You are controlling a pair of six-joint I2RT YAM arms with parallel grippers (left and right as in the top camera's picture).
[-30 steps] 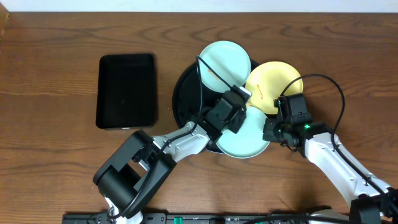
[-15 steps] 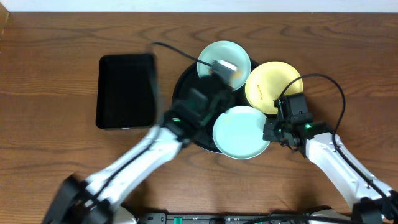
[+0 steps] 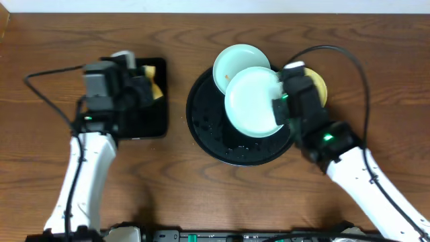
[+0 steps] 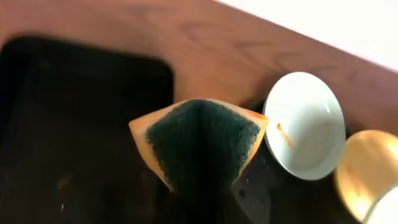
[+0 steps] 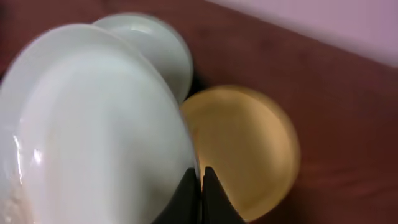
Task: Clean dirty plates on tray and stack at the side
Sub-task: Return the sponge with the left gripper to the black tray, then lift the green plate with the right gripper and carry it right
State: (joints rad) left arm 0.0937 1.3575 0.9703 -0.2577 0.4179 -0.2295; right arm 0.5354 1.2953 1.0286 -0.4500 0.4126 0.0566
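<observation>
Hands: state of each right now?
Left hand: closed on the sponge.
Right hand: closed on the rim of a pale plate.

Brown wood table [image 3: 376,67] carries rect. black tray [image 3: 144,126] at left, round black tray [image 3: 207,128] centre, apart; yellow plate [image 5: 249,143] just beside round tray's right rim.

Robot lab: wooden table [image 3: 403,54], cabled arm [image 3: 363,173]
</observation>
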